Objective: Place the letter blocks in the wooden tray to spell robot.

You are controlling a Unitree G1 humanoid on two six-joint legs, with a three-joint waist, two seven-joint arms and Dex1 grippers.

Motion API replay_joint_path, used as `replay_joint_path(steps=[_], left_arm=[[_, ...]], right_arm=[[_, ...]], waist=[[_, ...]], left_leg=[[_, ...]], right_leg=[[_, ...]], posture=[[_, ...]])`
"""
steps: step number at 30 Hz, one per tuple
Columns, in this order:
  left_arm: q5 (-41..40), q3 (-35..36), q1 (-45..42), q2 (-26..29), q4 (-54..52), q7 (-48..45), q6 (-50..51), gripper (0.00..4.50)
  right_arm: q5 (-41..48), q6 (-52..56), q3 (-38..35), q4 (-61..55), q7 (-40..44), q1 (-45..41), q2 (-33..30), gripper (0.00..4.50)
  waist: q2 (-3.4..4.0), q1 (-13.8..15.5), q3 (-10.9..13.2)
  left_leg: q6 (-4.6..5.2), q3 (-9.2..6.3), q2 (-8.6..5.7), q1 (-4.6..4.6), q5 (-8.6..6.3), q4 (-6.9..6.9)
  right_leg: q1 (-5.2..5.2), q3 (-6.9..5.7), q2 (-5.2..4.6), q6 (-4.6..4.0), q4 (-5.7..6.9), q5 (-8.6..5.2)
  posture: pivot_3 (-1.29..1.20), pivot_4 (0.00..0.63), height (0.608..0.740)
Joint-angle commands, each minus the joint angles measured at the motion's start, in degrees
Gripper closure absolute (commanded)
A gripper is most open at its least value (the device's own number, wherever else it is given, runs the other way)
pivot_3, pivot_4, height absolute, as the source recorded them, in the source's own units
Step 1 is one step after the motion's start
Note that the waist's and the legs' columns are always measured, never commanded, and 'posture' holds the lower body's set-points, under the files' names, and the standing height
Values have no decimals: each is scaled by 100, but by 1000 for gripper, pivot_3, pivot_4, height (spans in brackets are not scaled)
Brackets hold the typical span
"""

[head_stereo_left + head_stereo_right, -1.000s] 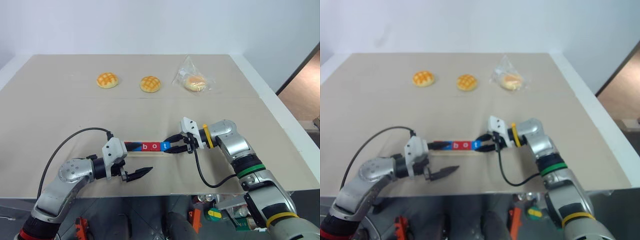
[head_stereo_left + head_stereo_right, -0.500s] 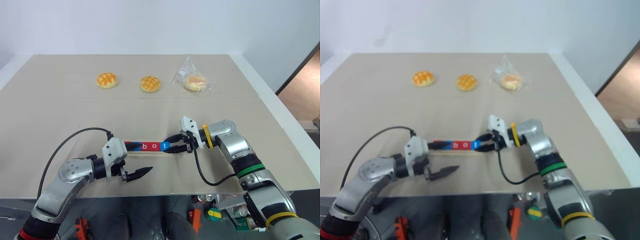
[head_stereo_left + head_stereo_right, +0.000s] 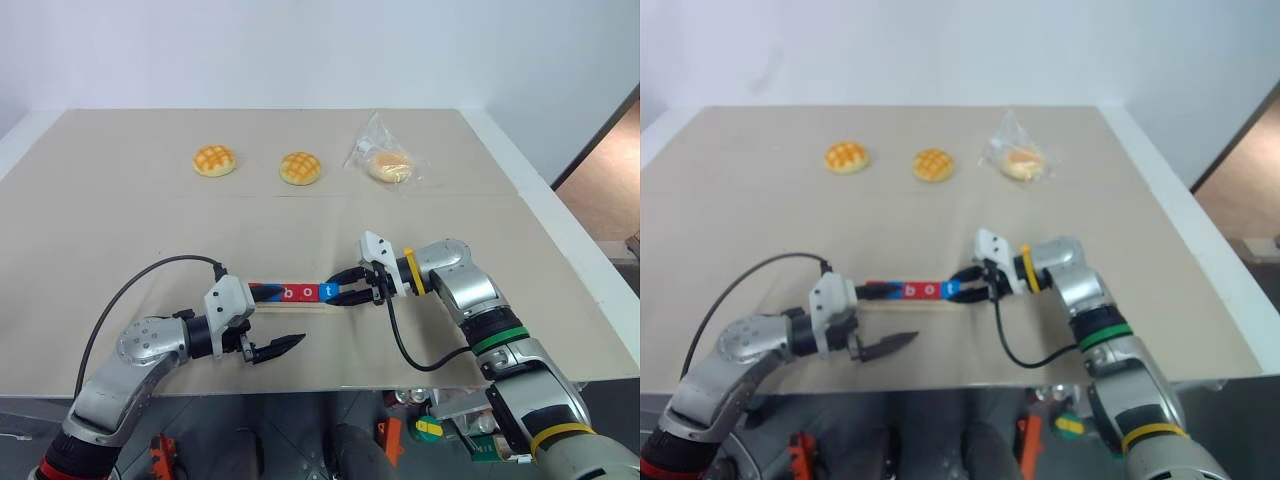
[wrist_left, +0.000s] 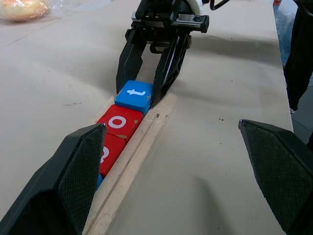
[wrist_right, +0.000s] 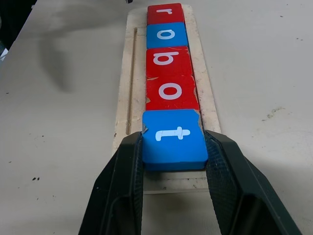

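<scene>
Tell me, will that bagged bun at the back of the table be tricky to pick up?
Probably a little. The bagged bun sits in loose crinkled plastic, so a tool may slip or grab film only. It looks soft, so likely light and squashable.

The worktop [image 3: 120, 240] is wide and tan. Far back on it lie two round yellow buns [image 3: 215, 160] [image 3: 300, 168] side by side, with a bun in a clear bag [image 3: 385, 160] next to them. Near the front edge lies the wooden tray [image 5: 166, 105].
</scene>
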Motion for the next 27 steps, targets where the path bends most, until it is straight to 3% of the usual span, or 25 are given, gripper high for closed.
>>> replay_joint_path(steps=[1, 16, 27], left_arm=[[-20, 17, -37, 37, -178, -34, -18, 0], [1, 34, -60, 80, -143, -92, -12, 0], [37, 8, -140, 72, -73, -142, -33, 0]], right_arm=[[102, -71, -126, -189, 49, -175, -46, 2781], [309, 104, -579, -507, 97, 315, -843, 2781], [-48, -651, -366, -180, 156, 572, -1225, 2781]], waist=[[0, 0, 0], [0, 2, 0], [0, -9, 0]], left_leg=[[0, 0, 0, 0, 0, 0], [0, 0, -2, -1, 0, 0], [0, 4, -3, 0, 0, -1]], right_leg=[[0, 0, 0, 0, 0, 0], [0, 0, -2, 2, 0, -2], [0, 4, -2, 3, 0, -2]], posture=[[0, 150, 740], [0, 150, 740], [0, 150, 740]])
